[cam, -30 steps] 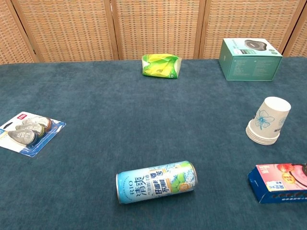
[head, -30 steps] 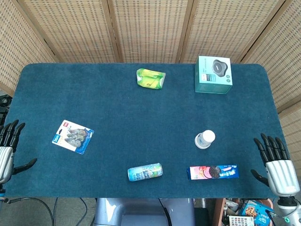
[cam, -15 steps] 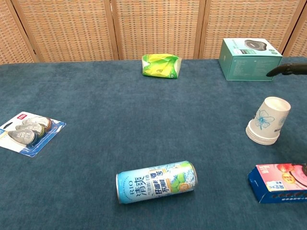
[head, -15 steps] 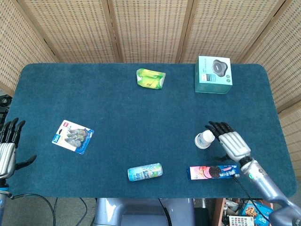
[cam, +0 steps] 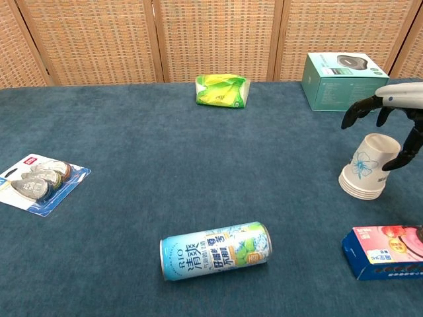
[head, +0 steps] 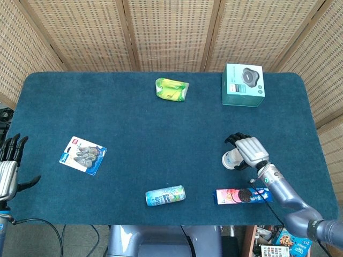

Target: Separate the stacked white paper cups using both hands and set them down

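Stacked white paper cups with blue flower print (cam: 370, 166) stand mouth-down on blue-carpeted table (head: 134, 128), right side, between teal box (head: 244, 84) and blue cookie pack (head: 242, 195). Stack axis upright, slightly tilted. Right hand (head: 247, 151) directly over stack, fingers spread and curled around top, holding nothing yet, contact unclear. Left hand (head: 7, 171) far off at left edge, fingers apart, empty. Half second ago right hand sat just right of cups; now over them.
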Available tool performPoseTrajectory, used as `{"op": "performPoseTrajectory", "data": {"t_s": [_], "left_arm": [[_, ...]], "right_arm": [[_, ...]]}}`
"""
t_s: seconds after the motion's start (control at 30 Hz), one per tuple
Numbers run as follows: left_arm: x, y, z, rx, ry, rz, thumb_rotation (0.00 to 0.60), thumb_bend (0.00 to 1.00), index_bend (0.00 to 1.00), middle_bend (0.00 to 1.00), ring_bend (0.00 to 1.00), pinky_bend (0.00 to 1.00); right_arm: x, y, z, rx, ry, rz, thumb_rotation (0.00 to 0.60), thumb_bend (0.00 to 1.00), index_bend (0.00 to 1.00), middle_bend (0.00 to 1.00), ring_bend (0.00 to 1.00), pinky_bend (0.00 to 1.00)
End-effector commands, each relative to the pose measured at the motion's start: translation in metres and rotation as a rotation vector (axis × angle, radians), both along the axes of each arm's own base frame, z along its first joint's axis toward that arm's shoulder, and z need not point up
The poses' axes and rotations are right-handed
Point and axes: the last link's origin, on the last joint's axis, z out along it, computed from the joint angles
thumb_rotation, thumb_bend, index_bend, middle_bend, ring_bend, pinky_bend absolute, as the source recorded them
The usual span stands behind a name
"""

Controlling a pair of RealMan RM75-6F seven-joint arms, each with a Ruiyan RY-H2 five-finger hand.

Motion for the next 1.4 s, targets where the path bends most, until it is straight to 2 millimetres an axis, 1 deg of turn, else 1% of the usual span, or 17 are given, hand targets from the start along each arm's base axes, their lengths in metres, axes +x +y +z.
{"op": "performPoseTrajectory", "data": {"t_s": [0.03,0.27,0.47,0.57,0.67,0.73,0.83,0.9,1.03,1.1,1.23,1.3,1.37,1.4], "left_arm": [[0.0,0.0,0.001,0.001,-0.002,0.002,0.6,0.17,0.0,0.0,0.0,0.0],[-0.001,0.0,0.002,0.004,-0.003,0.004,0.6,0.17,0.0,0.0,0.0,0.0],[-0.002,0.002,0.0,-0.003,0.004,0.009,0.6,0.17,0.0,0.0,0.0,0.0],[-0.002,0.002,0.0,-0.005,0.003,0.011,0.6,0.17,0.0,0.0,0.0,0.0],[-0.002,0.002,-0.001,-0.009,-0.001,0.012,0.6,0.17,0.0,0.0,0.0,0.0],[-0.002,0.002,0.0,-0.011,-0.001,0.012,0.6,0.17,0.0,0.0,0.0,0.0],[-0.003,0.003,-0.001,-0.011,-0.001,0.013,0.6,0.17,0.0,0.0,0.0,0.0],[-0.003,0.003,-0.001,-0.011,0.0,0.014,0.6,0.17,0.0,0.0,0.0,0.0],[-0.003,0.004,-0.002,-0.014,0.004,0.013,0.6,0.17,0.0,0.0,0.0,0.0],[0.0,0.009,-0.002,-0.019,0.02,-0.007,0.6,0.17,0.0,0.0,0.0,0.0],[0.008,0.023,-0.001,-0.016,0.057,-0.076,0.6,0.17,0.0,0.0,0.0,0.0],[0.024,0.044,-0.003,-0.027,0.086,-0.183,0.6,0.18,0.0,0.0,0.0,0.0],[0.033,0.057,-0.004,-0.036,0.09,-0.255,0.6,0.18,0.0,0.0,0.0,0.0],[0.041,0.066,-0.005,-0.037,0.079,-0.309,0.6,0.18,0.0,0.0,0.0,0.0]], "right_arm": [[0.001,-0.001,-0.003,0.008,0.002,-0.002,0.6,0.13,0.29,0.33,0.22,0.35],[-0.002,-0.005,-0.008,0.009,0.026,-0.005,0.6,0.18,0.31,0.34,0.23,0.36],[-0.009,-0.007,-0.01,0.019,0.056,-0.017,0.6,0.2,0.35,0.38,0.29,0.43],[-0.01,-0.009,-0.01,0.028,0.066,-0.017,0.6,0.23,0.38,0.41,0.33,0.47],[-0.01,-0.009,-0.013,0.027,0.056,-0.011,0.6,0.28,0.43,0.46,0.38,0.53],[-0.008,-0.009,-0.014,0.025,0.034,-0.013,0.6,0.32,0.48,0.52,0.44,0.58],[-0.007,-0.011,-0.014,0.019,0.006,-0.008,0.6,0.35,0.55,0.58,0.49,0.62],[-0.007,-0.011,-0.013,0.011,-0.009,-0.006,0.6,0.37,0.57,0.6,0.5,0.63],[-0.006,-0.01,-0.01,0.004,-0.072,-0.028,0.6,0.39,0.58,0.6,0.51,0.64],[0.002,-0.01,-0.005,0.006,-0.185,-0.077,0.6,0.4,0.58,0.6,0.51,0.64],[0.017,-0.01,0.003,0.033,-0.331,-0.133,0.6,0.4,0.58,0.61,0.51,0.64],[0.035,-0.011,0.005,0.063,-0.456,-0.177,0.6,0.4,0.58,0.61,0.51,0.64],[0.043,-0.014,0.006,0.083,-0.508,-0.2,0.6,0.4,0.58,0.61,0.51,0.64],[0.05,-0.016,0.006,0.095,-0.551,-0.216,0.6,0.41,0.58,0.61,0.51,0.64]]}}
